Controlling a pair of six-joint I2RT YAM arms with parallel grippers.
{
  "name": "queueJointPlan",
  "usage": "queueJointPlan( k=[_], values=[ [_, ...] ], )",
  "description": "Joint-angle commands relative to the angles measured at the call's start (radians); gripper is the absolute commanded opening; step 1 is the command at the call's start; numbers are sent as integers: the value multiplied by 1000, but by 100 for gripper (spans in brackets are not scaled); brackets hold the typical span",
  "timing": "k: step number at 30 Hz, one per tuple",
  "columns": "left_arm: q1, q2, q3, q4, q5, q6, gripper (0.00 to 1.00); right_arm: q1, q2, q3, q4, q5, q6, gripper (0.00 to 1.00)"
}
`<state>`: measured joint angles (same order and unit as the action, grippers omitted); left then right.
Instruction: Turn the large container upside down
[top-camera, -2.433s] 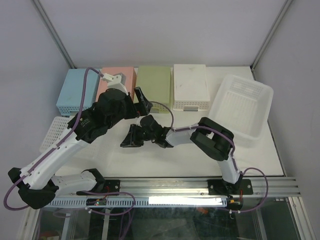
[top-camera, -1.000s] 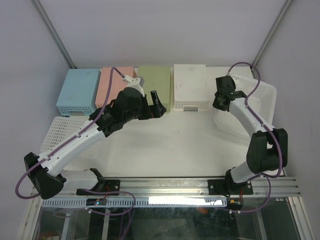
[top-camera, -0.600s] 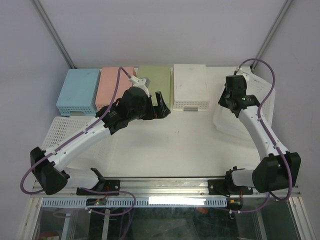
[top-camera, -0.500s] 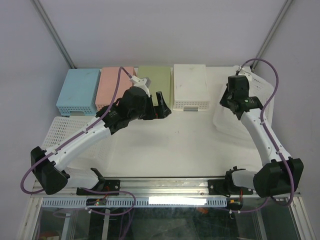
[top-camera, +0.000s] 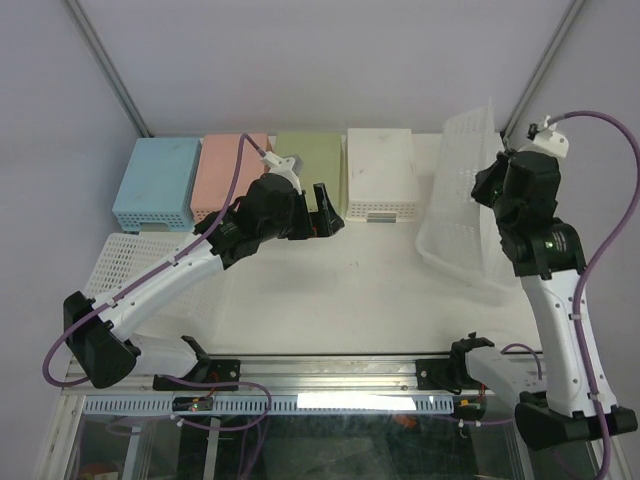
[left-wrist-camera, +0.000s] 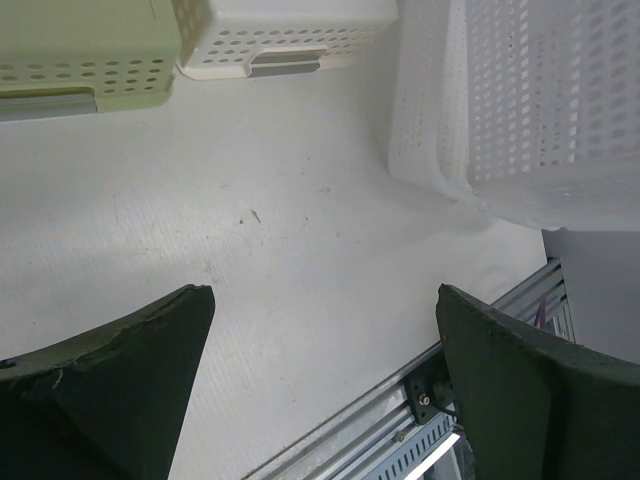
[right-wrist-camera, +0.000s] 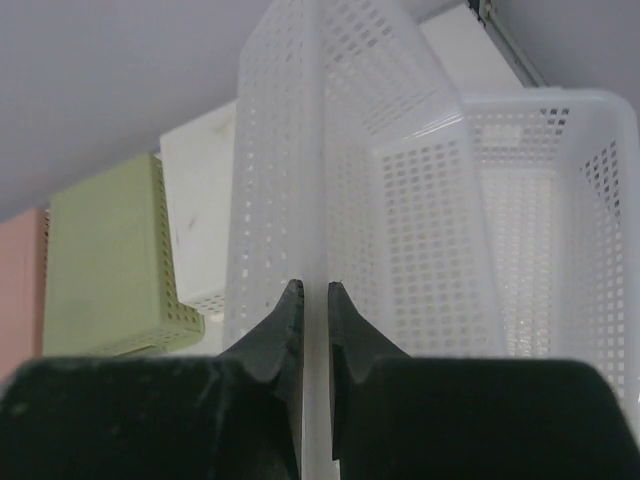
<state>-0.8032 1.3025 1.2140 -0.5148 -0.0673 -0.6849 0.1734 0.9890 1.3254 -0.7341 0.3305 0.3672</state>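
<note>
Along the back of the desk (top-camera: 350, 290) a row of upturned perforated boxes runs from the left: a blue container (top-camera: 155, 183), a pink container (top-camera: 230, 168), a green container (top-camera: 308, 168) and a small white container (top-camera: 380, 172). They sit side by side. In front of the blue one, near the left edge, a flat white lattice tray (top-camera: 120, 262) lies on the desk, partly under the left arm.

The left arm reaches diagonally from its base toward the middle of the row. The left hand (top-camera: 322, 210) hovers just in front of the green container with its fingers spread wide and nothing between them. From the left wrist camera the two dark fingers (left-wrist-camera: 120, 380) frame bare desk surface. The green container (left-wrist-camera: 80, 50) and small white container (left-wrist-camera: 290, 30) appear at the top of that view.

Further right, the large container (top-camera: 462, 190) is on the right side of the desk, tipped up on one long side. Its perforated bottom faces left toward the row of boxes, and its open side faces the right arm. Its lower long edge appears to rest in a second white container on the desk, though the overhead view does not make the contact certain. The left wrist camera shows its latticed wall (left-wrist-camera: 530, 100) rising at the upper right.

The right hand (top-camera: 490, 188) is raised at the container's upper rim. In the right wrist view the right hand (right-wrist-camera: 312, 295) has its fingers pressed nearly together, pinching the thin rim wall of the large container (right-wrist-camera: 420, 200). The basket's interior opens to the right of the fingers.
</note>
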Motion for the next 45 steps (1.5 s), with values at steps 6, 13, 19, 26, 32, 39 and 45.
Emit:
queueJointPlan(
  k=[6, 13, 19, 26, 32, 39, 45],
  values=[
    [10, -35, 14, 56, 6, 14, 99, -5, -129, 130, 108, -52, -26, 0],
    [10, -132, 45, 41, -75, 10, 99, -5, -134, 152, 140, -301, 24, 0],
    [10, -232, 26, 42, -145, -22, 99, -5, -115, 126, 179, -560, 129, 0],
    [11, -331, 56, 31, -250, 15, 99, -5, -125, 99, 220, -783, 243, 0],
    [11, -330, 69, 30, -251, 15, 99, -5, -128, -177, 445, -1052, 480, 0],
    [12, -326, 42, 30, -239, -1, 99, -5, -51, -410, 485, -1242, 512, 0],
    [11, -301, 45, 29, -237, 1, 99, -4, 61, -481, 427, -1268, 388, 0]
  ],
)
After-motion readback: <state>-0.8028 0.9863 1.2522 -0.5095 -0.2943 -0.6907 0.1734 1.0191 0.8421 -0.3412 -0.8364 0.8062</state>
